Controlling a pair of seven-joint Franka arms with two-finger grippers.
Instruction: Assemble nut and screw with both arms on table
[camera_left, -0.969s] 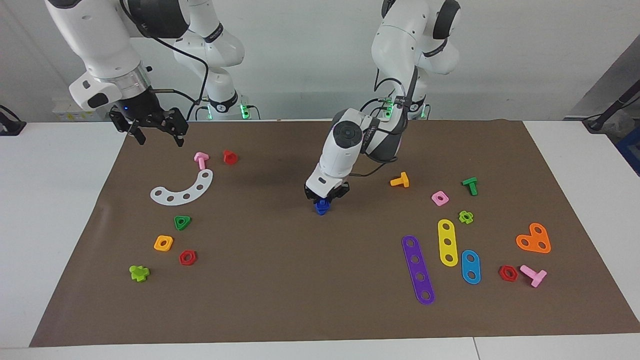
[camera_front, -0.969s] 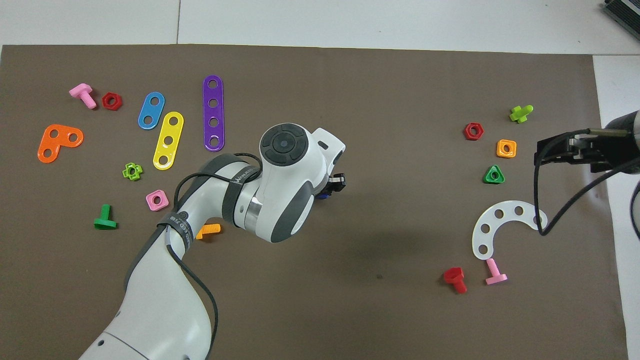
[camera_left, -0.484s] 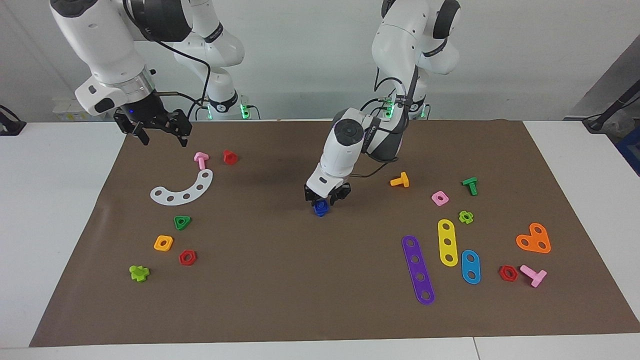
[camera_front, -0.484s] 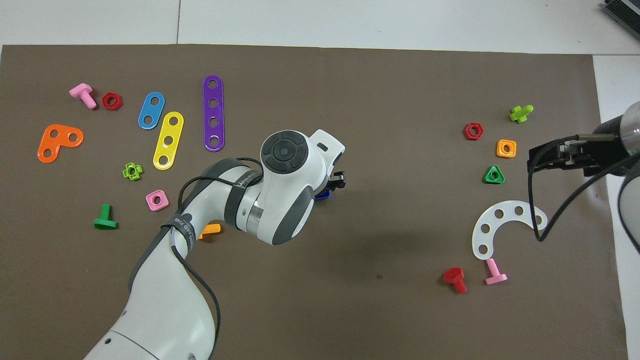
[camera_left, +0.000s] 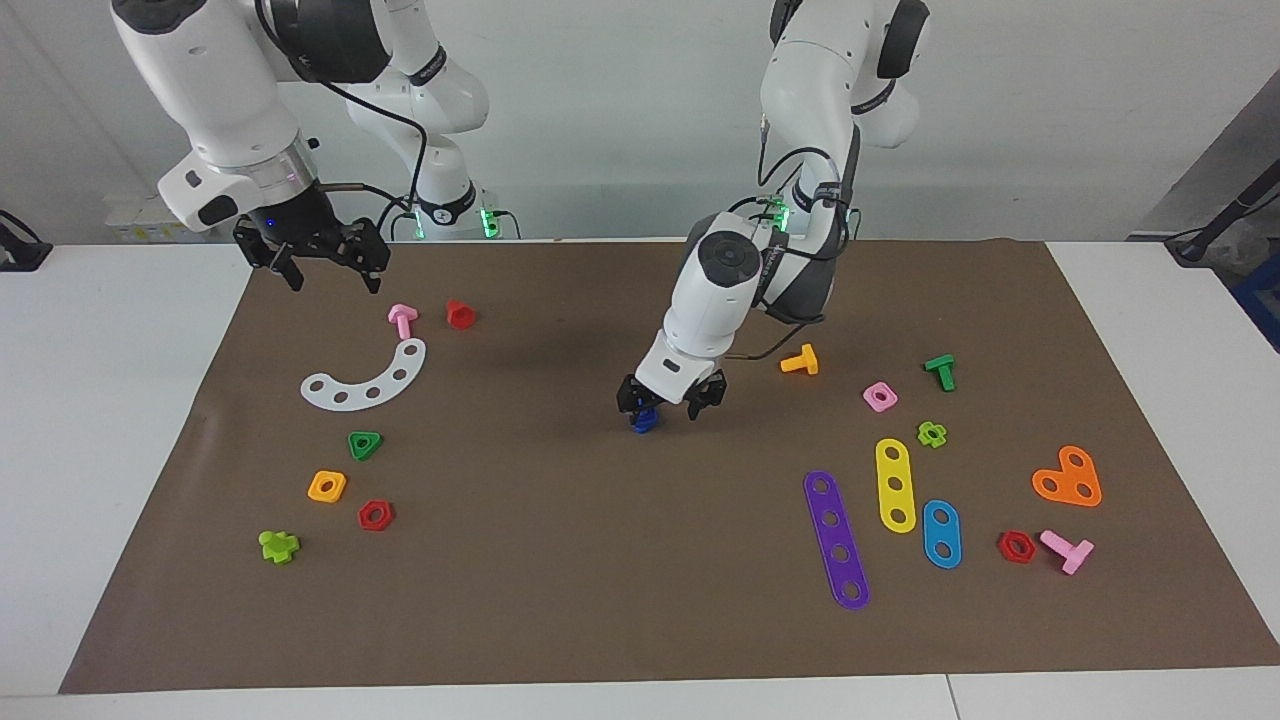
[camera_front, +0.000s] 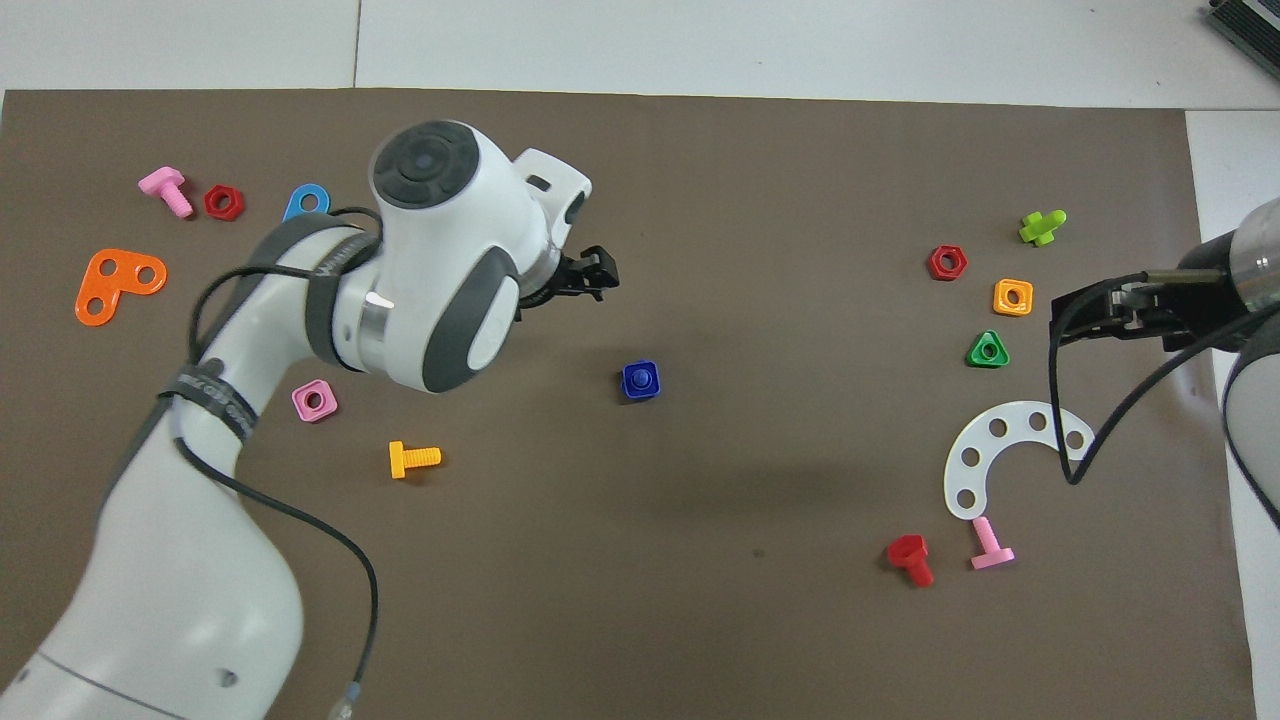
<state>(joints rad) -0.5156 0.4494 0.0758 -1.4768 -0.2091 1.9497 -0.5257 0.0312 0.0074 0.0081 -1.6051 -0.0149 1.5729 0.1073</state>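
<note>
nut (camera_front: 640, 381): dark blue, square, flat on brown mat, frame centre in overhead view; in facing view (camera_left: 645, 421) just below left gripper, partly hidden by it.
screw (camera_front: 641, 378): dark blue, seated in nut's centre hole, only round end showing from above; free of both grippers.
left gripper (camera_left: 672, 397): centre of facing frame, raised well above mat, beside and above nut-and-screw stack; fingers spread, nothing between them. In overhead view (camera_front: 597, 277) up and left of stack.
right gripper (camera_left: 322, 255): upper left of facing frame, in the air over mat's corner, above pink bolt (camera_left: 402, 319); fingers apart, empty. In overhead view (camera_front: 1105, 312) at right edge, beside green triangle nut (camera_front: 987, 350).
table (camera_left: 120, 420): white top, brown mat (camera_left: 600, 540) over most of it.
other parts, facing frame left: white curved strip (camera_left: 368, 381), red bolt (camera_left: 460, 313), orange-yellow square nut (camera_left: 327, 486), red hex nut (camera_left: 375, 515).
other parts, facing frame right: orange bolt (camera_left: 800, 361), pink square nut (camera_left: 880, 396), green bolt (camera_left: 941, 371), purple strip (camera_left: 836, 539).
</note>
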